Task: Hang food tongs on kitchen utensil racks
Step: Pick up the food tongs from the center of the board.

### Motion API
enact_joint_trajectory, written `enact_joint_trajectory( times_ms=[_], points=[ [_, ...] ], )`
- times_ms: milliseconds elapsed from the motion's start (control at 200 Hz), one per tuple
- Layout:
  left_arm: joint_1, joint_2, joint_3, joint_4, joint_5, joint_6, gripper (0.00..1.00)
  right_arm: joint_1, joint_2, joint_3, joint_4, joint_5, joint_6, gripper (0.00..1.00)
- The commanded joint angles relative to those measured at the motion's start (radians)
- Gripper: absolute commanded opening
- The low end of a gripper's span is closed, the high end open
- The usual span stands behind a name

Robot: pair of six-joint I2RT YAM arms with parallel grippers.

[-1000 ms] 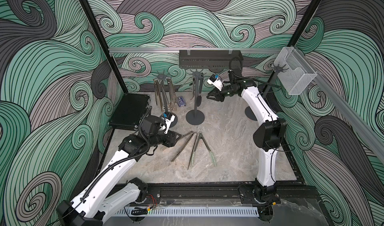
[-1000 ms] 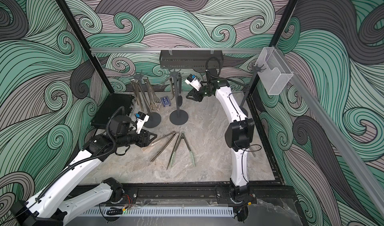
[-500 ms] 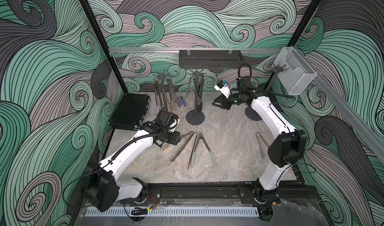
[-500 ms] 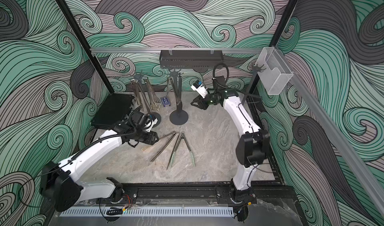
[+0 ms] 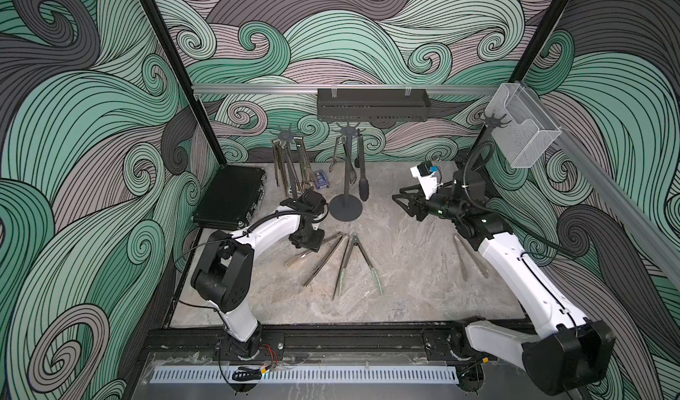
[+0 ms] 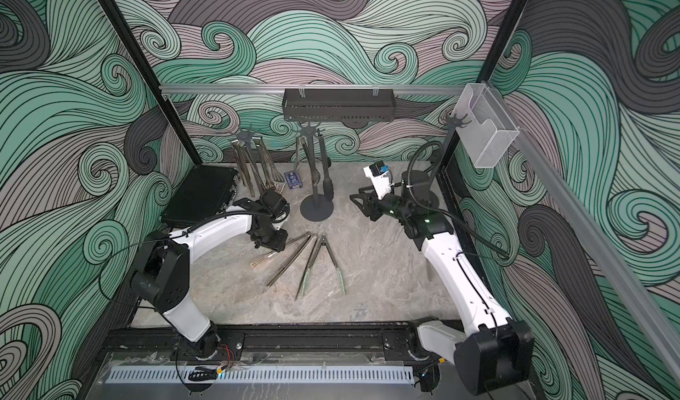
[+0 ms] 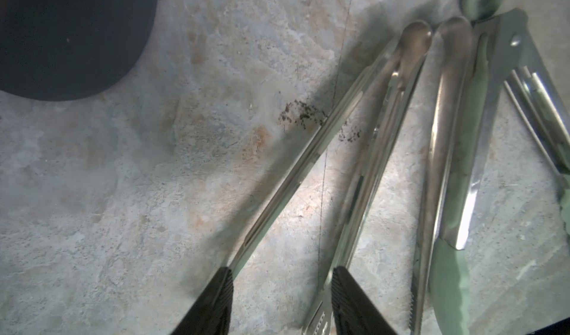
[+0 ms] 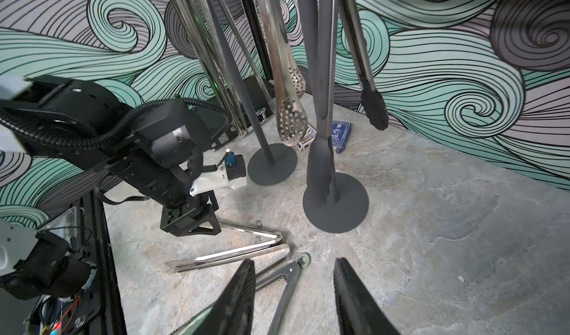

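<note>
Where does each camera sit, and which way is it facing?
Top view: high above the front, facing down at the table; left arm, right arm show.
Top view: same head, same table and arms.
Left wrist: looks down on steel tongs; left end effector shows.
Right wrist: faces the middle rack; right end effector shows.
Shared: green-tipped tongs in all.

Left rack [image 5: 289,135], middle rack [image 5: 345,210] and right rack [image 5: 496,122] stand along the table [image 5: 404,287] rear, hung tongs [image 5: 277,164] on the first two. Three tongs [image 5: 325,260] lie before the middle rack, a fourth pair [image 5: 460,258] well apart to their right. A case [image 5: 230,195] lies rear left, a box [image 5: 322,179] between left and middle racks
</note>
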Motion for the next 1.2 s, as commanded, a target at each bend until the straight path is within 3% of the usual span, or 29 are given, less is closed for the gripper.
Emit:
enact_joint_trajectory(
  times_ms=[0, 330, 595, 1041, 1196],
  points=[
    [-0.004, 0.049, 0.02, 0.006, 0.017, 0.035, 0.52, 0.014, -0.059, -0.032, 0.101, 0.052, 0.121, 0.45],
    [-0.006, 0.158, 0.05, 0.109, 0.006, 0.078, 0.47, 0.043, -0.15, -0.116, 0.119, 0.098, 0.177, 0.45],
    [-0.01, 0.232, 0.044, 0.124, -0.026, 0.096, 0.27, 0.054, -0.155, -0.12, 0.101, 0.115, 0.17, 0.45],
    [-0.058, 0.202, -0.023, 0.097, -0.112, 0.059, 0.03, 0.054, -0.158, -0.108, 0.08, 0.136, 0.153, 0.45],
    [-0.086, 0.146, -0.031, 0.069, -0.15, 0.041, 0.0, 0.054, -0.163, -0.103, 0.072, 0.149, 0.146, 0.45]
  ],
)
